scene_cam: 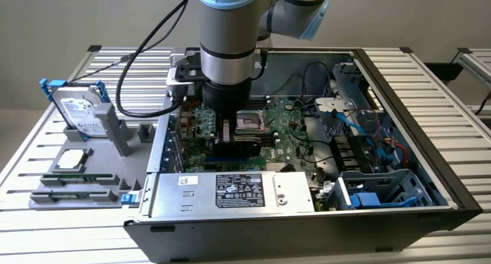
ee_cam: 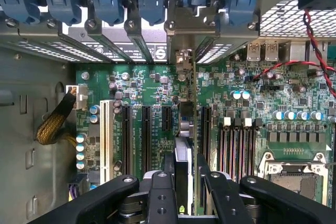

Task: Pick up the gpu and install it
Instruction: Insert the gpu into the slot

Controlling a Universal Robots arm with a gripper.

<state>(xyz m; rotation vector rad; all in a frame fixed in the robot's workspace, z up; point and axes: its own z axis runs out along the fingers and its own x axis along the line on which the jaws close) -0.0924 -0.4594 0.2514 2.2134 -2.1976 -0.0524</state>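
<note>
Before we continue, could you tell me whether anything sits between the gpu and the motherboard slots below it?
Nothing visible does. The gripper holds the gpu edge-on over the motherboard, its bracket end toward the rear slot openings.

The gripper (ee_cam: pixel 185 174) clamped the gpu (ee_cam: pixel 184 145) edge-on, upright over the green motherboard (ee_cam: pixel 152 85), among black expansion slots (ee_cam: pixel 146 129). Its silver bracket (ee_cam: pixel 182 40) met the blue-latched rear panel (ee_cam: pixel 110 3).

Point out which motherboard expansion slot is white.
The white slot is the end one of the row, on the side toward the braided cable. The slots beside it are black, and the gripper holds the gpu edge-on several slots away.
</note>
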